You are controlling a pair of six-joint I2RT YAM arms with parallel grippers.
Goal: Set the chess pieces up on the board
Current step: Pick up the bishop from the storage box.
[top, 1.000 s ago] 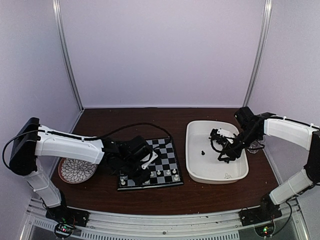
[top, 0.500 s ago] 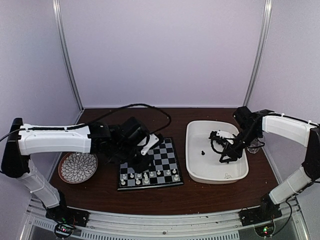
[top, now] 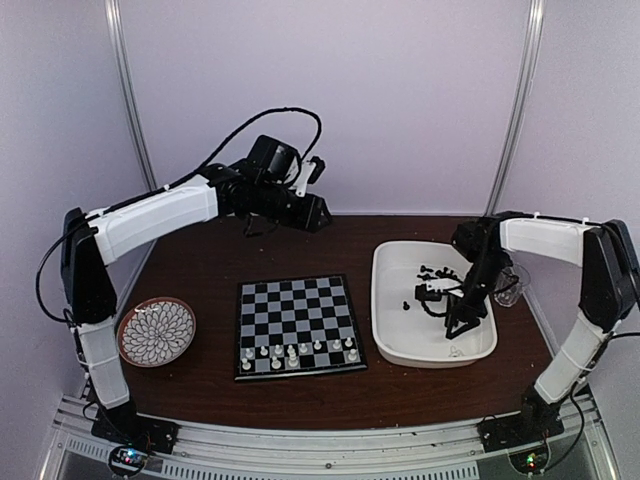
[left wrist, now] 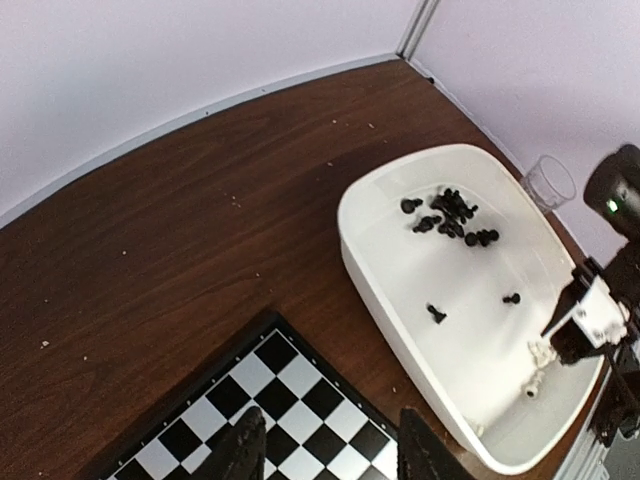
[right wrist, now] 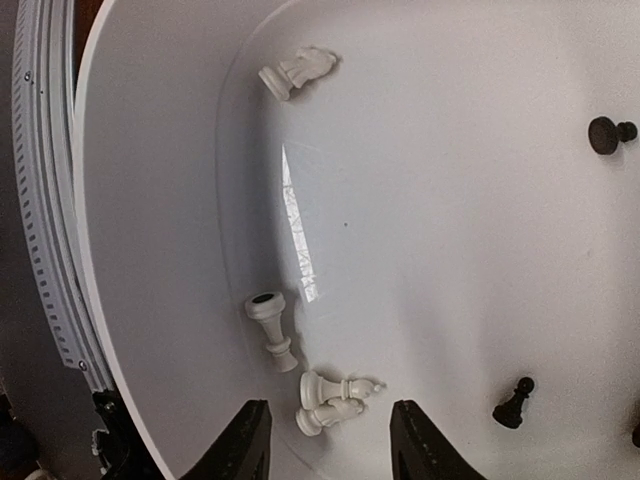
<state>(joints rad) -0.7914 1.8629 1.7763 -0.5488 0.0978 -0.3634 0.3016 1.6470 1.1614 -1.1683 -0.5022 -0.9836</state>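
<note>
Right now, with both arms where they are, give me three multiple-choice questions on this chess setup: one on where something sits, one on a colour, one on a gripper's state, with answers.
1. Where does the round patterned plate lie?
A) left of the board
B) right of the board
C) on the board

2. What colour is the cluster of pieces at the far end of the tray?
A) white
B) black
C) red

3. How is the right gripper?
A) shut on a black piece
B) off beside the plate
C) open above white pieces in the tray

Answers:
1 A: the top view shows the round patterned plate on the table left of the board.
2 B: the left wrist view shows that the cluster of pieces is black.
3 C: its own camera shows the jaws apart, with white pieces lying just ahead.
</note>
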